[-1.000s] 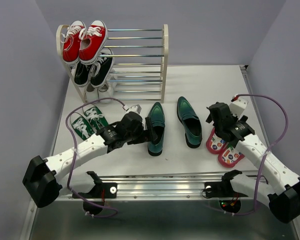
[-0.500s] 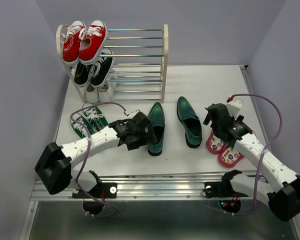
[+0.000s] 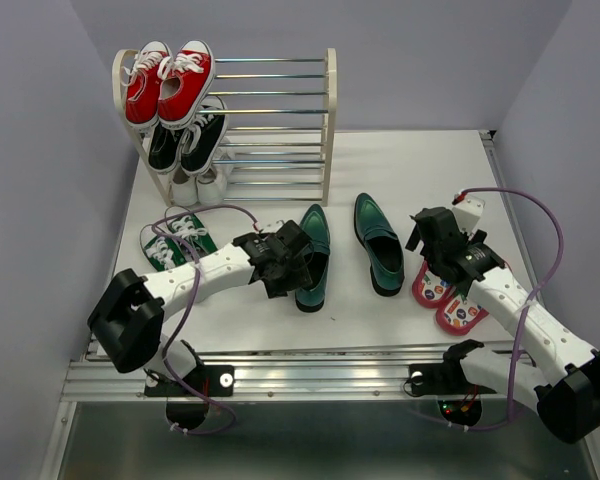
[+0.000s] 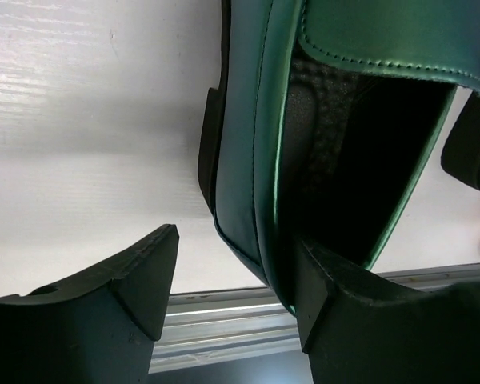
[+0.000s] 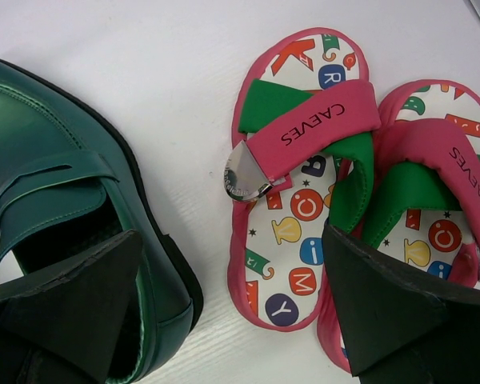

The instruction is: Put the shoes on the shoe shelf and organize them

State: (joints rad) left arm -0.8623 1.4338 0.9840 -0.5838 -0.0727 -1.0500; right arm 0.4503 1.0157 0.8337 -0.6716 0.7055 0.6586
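Two dark green glossy loafers lie mid-table, the left one (image 3: 313,240) and the right one (image 3: 378,243). My left gripper (image 3: 300,270) is open at the left loafer's heel. In the left wrist view the left gripper (image 4: 236,244) straddles that loafer's (image 4: 256,120) side wall, one finger inside the opening, one outside. My right gripper (image 3: 432,243) is open above the pink-red flip-flops (image 3: 447,297). In the right wrist view the right gripper (image 5: 232,240) spans the left flip-flop (image 5: 304,184). Green canvas sneakers (image 3: 172,245) lie at the left. The shoe shelf (image 3: 329,120) stands at the back left.
Red sneakers (image 3: 168,82) sit on the shelf's top tier and black sneakers (image 3: 188,142) on the tier below, both at its left half. The right loafer (image 5: 56,160) lies close beside the flip-flops. A metal rail (image 3: 320,370) runs along the near edge.
My left gripper has moved down onto the left loafer's heel, and its arm has swung, uncovering the green sneakers. The right gripper has shifted slightly over the flip-flops.
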